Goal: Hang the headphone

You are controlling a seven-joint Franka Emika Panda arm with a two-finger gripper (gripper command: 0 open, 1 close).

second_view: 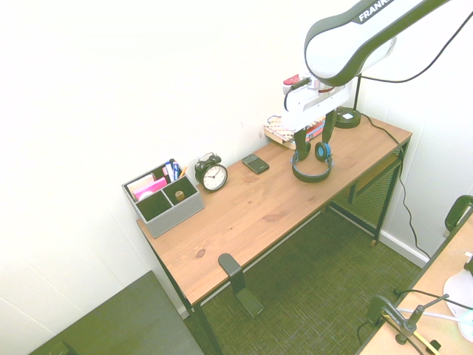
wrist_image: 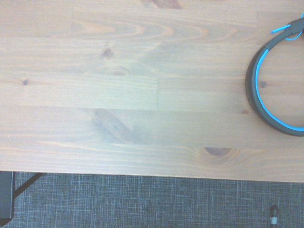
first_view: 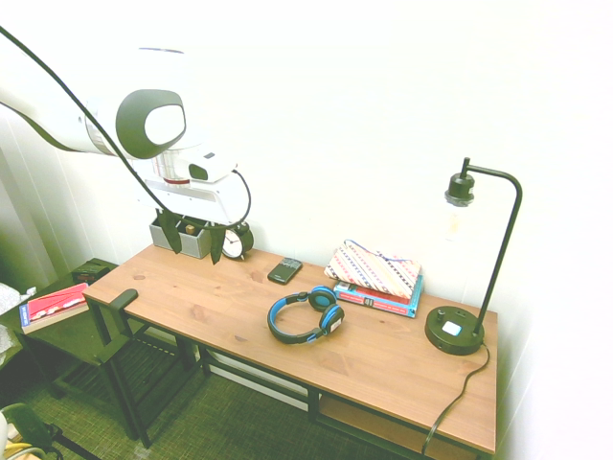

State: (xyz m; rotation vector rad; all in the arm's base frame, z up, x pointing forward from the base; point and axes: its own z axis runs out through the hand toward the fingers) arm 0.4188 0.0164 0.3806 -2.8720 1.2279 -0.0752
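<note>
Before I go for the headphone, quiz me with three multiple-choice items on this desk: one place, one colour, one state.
1. Where is the headphone?
A) On the desktop
B) On the floor
C) Hooked over the lamp

2. What colours does the headphone show?
A) Red and white
B) Black and blue
C) Green and yellow

3. How does the gripper stand?
A) Shut on the phone
B) Shut, holding nothing
C) Open, holding nothing

Key:
1 A: the headphone rests on the desktop, in front of the books.
2 B: its band is dark with a bright blue inner lining, clear in the wrist view.
3 C: the gripper's two dark fingers stand apart above the desk, with nothing between them.
</note>
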